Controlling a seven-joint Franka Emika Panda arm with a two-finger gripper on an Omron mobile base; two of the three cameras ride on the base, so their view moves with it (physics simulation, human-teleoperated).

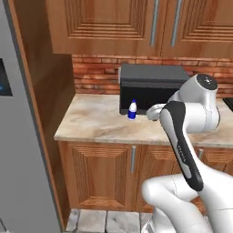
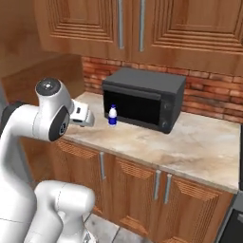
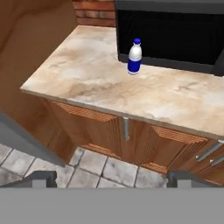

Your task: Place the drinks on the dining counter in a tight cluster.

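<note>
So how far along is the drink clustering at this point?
Nothing looks done yet. The small white-and-blue bottle stands upright on the beige marble counter, just in front of the black microwave. The gripper is open, empty and short of the counter's edge. Grasping, carrying and clustering all remain.

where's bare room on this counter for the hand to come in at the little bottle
Bare counter runs from the white-and-blue bottle to the wooden side panel, and along the front edge. In the right base view, more bare top lies beyond the microwave. It is tight behind the bottle, which stands close against the microwave's door. The gripper is open, off the counter's front.
</note>
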